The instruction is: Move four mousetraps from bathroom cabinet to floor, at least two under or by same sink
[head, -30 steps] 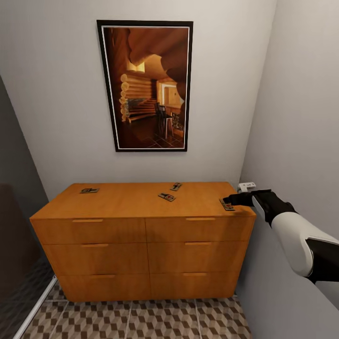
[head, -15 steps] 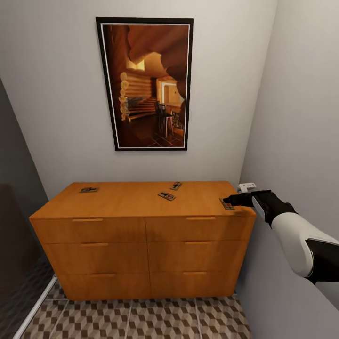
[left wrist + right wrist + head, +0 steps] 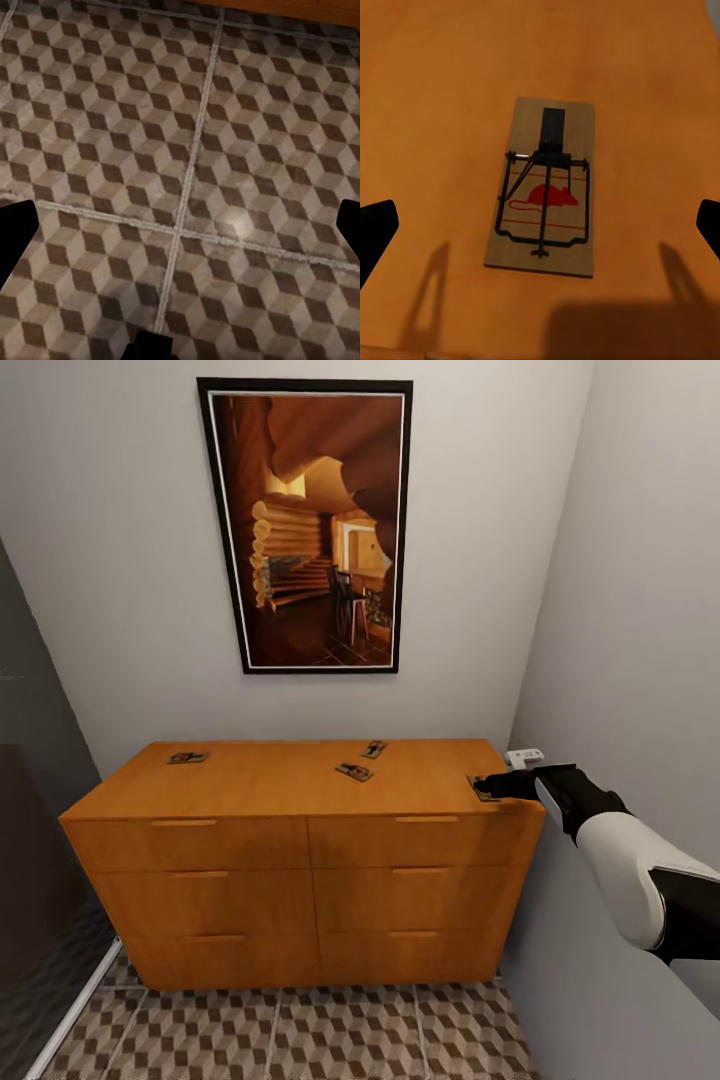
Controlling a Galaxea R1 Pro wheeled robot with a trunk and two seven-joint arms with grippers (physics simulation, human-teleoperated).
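Closest to me, my left gripper (image 3: pixel 180 225) hangs over the bathroom floor (image 3: pixel 247 135), its dark fingertips (image 3: pixel 15 225) spread wide at opposite edges of the left wrist view, nothing between them; the head view does not show that hand.

Further out, my right gripper (image 3: pixel 492 788) reaches to the right front corner of the cabinet (image 3: pixel 300 840), at about 3 o'clock in the head view. From there its fingers look like one dark wedge over a mousetrap (image 3: pixel 481 787), and I cannot tell from that view how they stand. My right wrist view settles it: the fingertips (image 3: pixel 376 229) sit far apart, and the same mousetrap (image 3: pixel 545 187) lies flat on the orange top between them, untouched, its red mouse print and wire bar plain.

Beyond, toward 12 o'clock on the cabinet top, lie a second trap (image 3: pixel 353 771) and a third (image 3: pixel 374 749); a fourth (image 3: pixel 187 758) rests near the far left corner. Farthest, a framed picture (image 3: pixel 305 525) hangs on the wall.
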